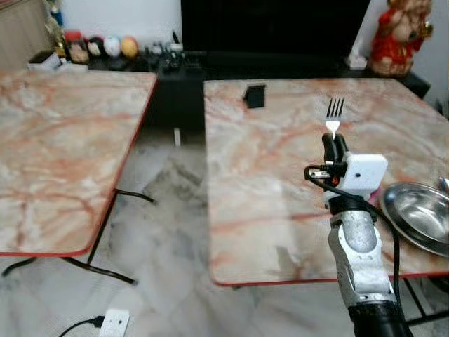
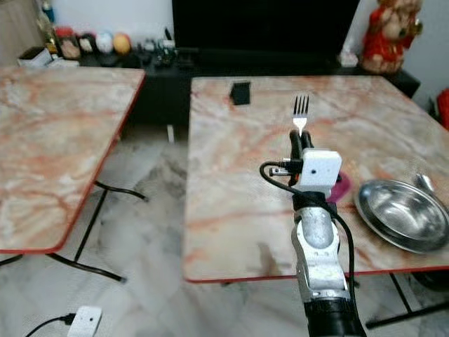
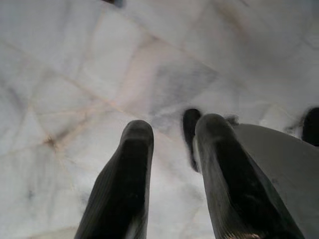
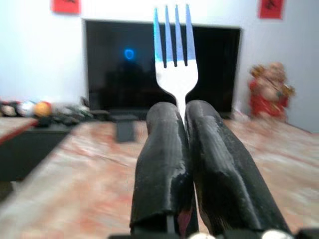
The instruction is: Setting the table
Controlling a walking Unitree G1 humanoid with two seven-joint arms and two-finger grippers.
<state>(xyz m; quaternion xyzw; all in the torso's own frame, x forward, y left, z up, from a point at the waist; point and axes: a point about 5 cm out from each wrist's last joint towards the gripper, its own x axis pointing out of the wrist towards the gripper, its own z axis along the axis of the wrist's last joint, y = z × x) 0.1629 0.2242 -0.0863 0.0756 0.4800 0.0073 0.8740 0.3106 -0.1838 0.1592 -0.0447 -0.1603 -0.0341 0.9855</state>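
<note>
Risking a slip of the fork [image 1: 334, 116]: pinched only at the neck below the tines, held nearly level with prongs pointing forward and slightly up, so any jolt while lowering could be tilting or twisting it out of the grip. Also risking a knock against the metal bowl [image 1: 419, 216] sitting near the counter's [image 1: 266, 175] front edge, just beside the arm, if swinging that way. Possibly laying the fork too close to the near red-trimmed edge and letting it drop to the floor [image 1: 161, 281].

Right hand [image 4: 185, 139] clamping shut on the fork, the two black fingers [image 4: 162, 164] pressed nearly together with the handle hidden between them, held above the middle of the right-hand counter and not touching its surface. Something pink peeking out behind the wrist, too hidden to be naming.

Left hand [image 3: 172, 169] hanging idle over the pale floor, fingers parted with a gap between, gripping nothing.
</note>
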